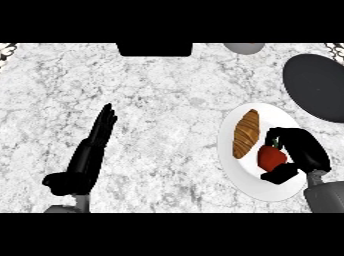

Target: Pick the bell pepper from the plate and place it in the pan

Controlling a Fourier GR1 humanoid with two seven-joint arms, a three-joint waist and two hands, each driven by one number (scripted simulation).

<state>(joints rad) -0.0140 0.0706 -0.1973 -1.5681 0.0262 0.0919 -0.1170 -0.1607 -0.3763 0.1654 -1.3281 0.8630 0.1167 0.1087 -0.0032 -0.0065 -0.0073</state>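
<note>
Marble-patterned grey stone counter (160,125) fills the view. At two o'clock lies the dark round pan (322,92); at four o'clock the white round plate (238,167), bearing a golden-brown croissant (246,133). The right hand (302,150) curls its fingers around the red bell pepper (271,157) on that plate. At eight o'clock the left hand (86,157) rests, fingers straight, together.

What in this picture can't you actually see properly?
- Bell pepper, head view: its right side is hidden by the right hand curled round it.
- Plate: part lies under that hand and the croissant.
- Pan: cut off at the right edge.
- Dark block and grey object: cut off at the top, unidentifiable.
</note>
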